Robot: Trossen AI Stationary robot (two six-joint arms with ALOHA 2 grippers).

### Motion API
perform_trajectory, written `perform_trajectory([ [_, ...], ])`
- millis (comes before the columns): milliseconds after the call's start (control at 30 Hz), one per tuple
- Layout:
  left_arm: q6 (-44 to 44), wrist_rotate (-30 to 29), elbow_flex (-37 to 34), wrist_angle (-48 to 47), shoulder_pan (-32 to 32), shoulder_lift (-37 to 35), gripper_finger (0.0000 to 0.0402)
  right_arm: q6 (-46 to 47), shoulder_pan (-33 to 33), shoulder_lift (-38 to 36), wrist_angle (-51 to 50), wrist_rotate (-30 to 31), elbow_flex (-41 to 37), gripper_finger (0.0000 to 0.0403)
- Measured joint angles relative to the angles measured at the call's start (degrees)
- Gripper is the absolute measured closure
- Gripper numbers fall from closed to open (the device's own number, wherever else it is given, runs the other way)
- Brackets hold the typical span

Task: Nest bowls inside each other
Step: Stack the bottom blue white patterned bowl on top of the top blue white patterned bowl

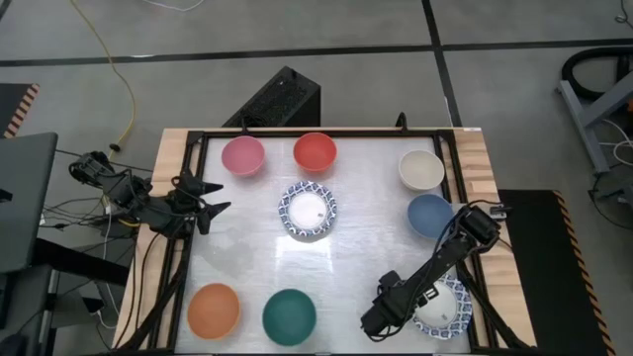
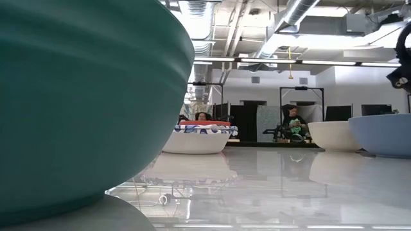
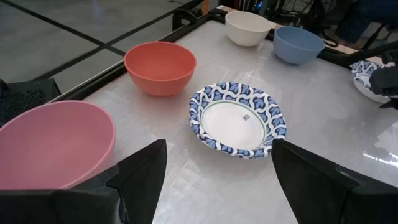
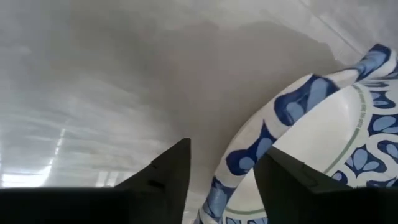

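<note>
1. High view: right gripper sits low at lower right of the frame, at the left rim of a white bowl with a blue-patterned rim; the arm covers part of that bowl. Left gripper waits at the left edge of the glossy white table, fingers spread wide, holding nothing.
2. High view, layout: pink bowl and red bowl along the top; cream bowl and dark blue bowl at right; a second blue-patterned white bowl centre; orange bowl and dark green bowl at bottom left. All appear empty. Open tabletop lies mid-frame.
3. Low view: green bowl fills the left; centre patterned bowl behind it.
4. Left wrist view: fingers apart, patterned bowl ahead between them.
5. Right wrist view: fingers part open, straddling the patterned rim; whether they are gripping it I cannot tell.
</note>
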Motion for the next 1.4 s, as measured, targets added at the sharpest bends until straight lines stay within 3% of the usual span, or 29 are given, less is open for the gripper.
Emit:
perform_trajectory([
  [367,-2.2,0.0,0.0,0.0,0.0,0.0,0.0123,-1.3,-0.5,0.0,-0.2,1.0,0.6,0.0305],
  [667,-2.2,-3.5,0.0,0.0,0.0,0.0,0.0123,-5.9,-0.7,-0.1,-3.3,9.9,5.6,0.0390],
  [867,-2.2,-6.2,0.0,0.0,0.0,0.0,0.0123,-11.7,-2.9,-0.1,-5.7,16.6,11.2,0.0393],
  [1033,-1.6,-5.3,0.0,0.0,0.0,0.0,0.0123,-24.4,-6.3,-0.1,-6.7,23.3,15.6,0.0397],
  [1400,0.6,-4.8,0.0,-0.1,0.0,0.0,0.0123,-63.1,-15.8,-0.1,-11.7,35.5,22.1,0.0400],
])
